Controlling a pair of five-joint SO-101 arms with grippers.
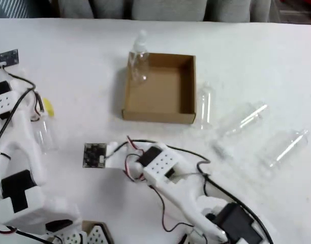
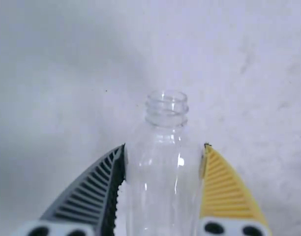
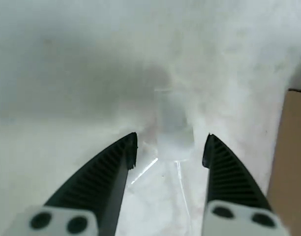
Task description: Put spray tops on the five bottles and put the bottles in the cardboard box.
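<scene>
Left wrist view: end effector [image 2: 164, 146] clamps bottle [image 2: 163, 189] (neck open).

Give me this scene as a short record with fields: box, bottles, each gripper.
box: cardboard box mid-table, bottle with spray top upright inside, at a corner
loose bottles: three clear bottles on the table right of the box
left gripper: shut on held bottle, neck open, no spray top
right gripper: over the table, blurred whitish thing ahead, box beside

The right gripper [image 3: 171, 135] hangs over the white table [image 3: 67, 73], its black fingers [image 3: 111, 172] spread either side of a pale, blurred spray top [image 3: 175, 142], with the cardboard box [image 3: 290, 162] near one finger.
</scene>
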